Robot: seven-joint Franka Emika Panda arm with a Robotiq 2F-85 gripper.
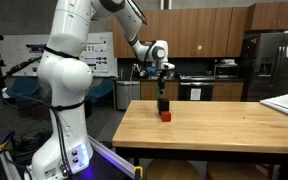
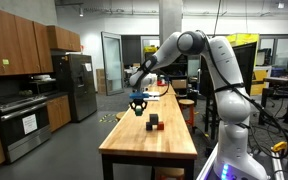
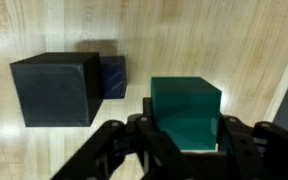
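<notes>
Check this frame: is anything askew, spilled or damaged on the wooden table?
Nothing stands out. The hand is closed on a green cube, held square. A black cube rests on top of a blue cube and a red cube on the table; no spill or damage shows.

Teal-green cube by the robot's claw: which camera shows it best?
The wrist view: the teal-green cube fills the middle, close and sharp, between the fingers of the gripper. In both exterior views the scene is far off, and the cube is only small.
</notes>
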